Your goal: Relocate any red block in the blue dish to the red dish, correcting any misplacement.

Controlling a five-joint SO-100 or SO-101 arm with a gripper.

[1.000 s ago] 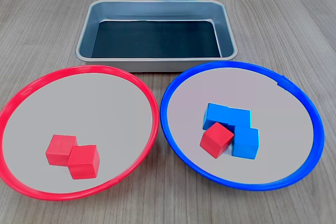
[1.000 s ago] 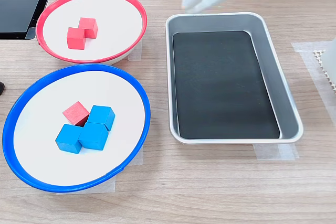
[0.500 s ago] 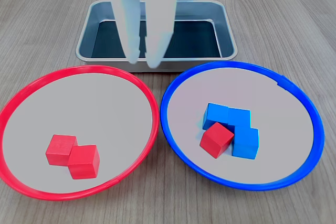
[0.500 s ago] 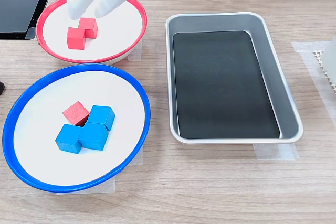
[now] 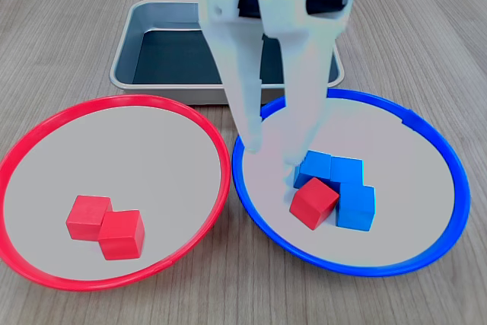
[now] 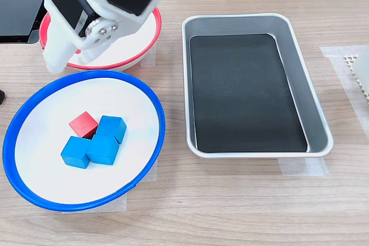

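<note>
The tool (image 5: 272, 154) is hanging with jaws apart, empty, over the blue dish (image 5: 426, 256). The red block (image 5: 313, 202) is lying there untouched against the blue cubes (image 5: 346, 184), so the pick, carry and drop into the red dish (image 5: 46, 272) are all remaining.

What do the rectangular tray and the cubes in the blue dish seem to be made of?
The tray looks like brushed metal, perhaps steel: grey, with soft reflections on its walls; a matte black liner covers its floor. The red block and the blue cubes look like painted wood or plastic: flat, even colour, sharp edges. The pictures cannot settle which.
</note>
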